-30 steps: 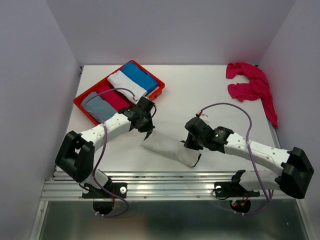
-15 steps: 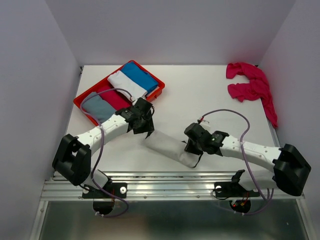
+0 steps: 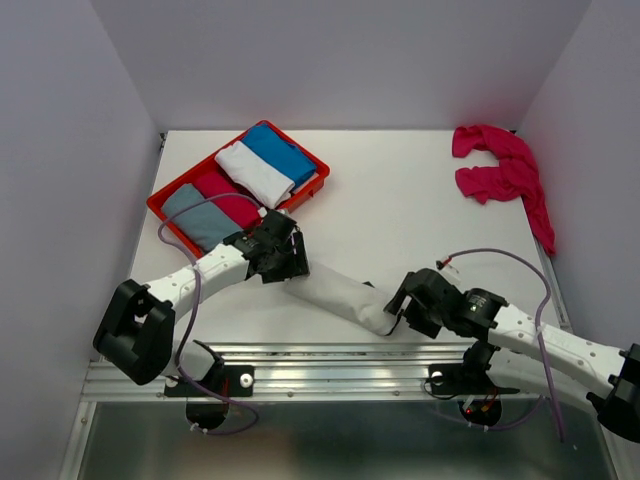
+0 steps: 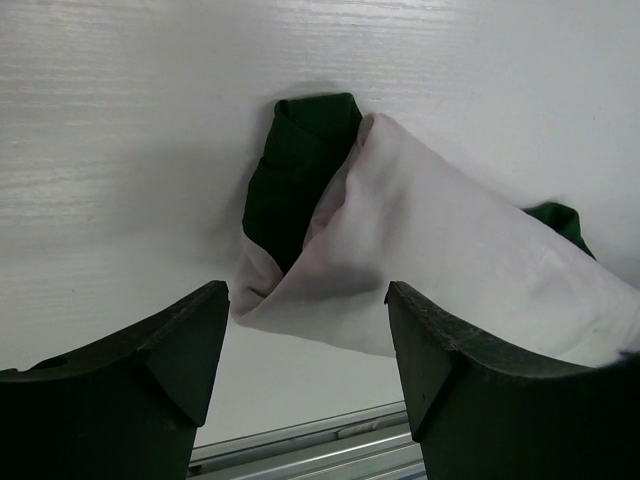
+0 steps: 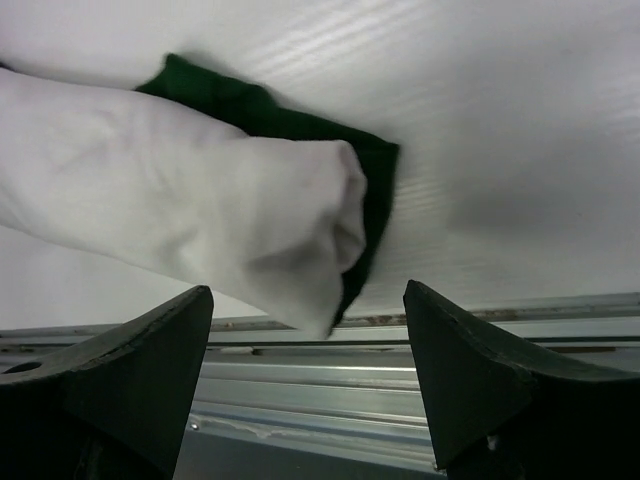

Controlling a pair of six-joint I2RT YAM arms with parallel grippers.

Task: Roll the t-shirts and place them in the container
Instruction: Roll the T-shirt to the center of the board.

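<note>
Two lots of cloth lie on the table [image 3: 420, 220]: the magenta-pink t-shirts [image 3: 505, 175], heaped at the far right corner, and the rolled cream-white t-shirt [image 3: 335, 297], lying diagonally near the front edge. At its ends, your left gripper [image 4: 305, 290] and right gripper [image 5: 305, 292] gape wide, clasping nothing. Dark green cloth shows at both ends.

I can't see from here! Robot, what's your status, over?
Left gripper open, right gripper open. Cream-white t-shirt rolled, lying between them. Pink t-shirts bunched, far right corner. Nothing in the way.
</note>
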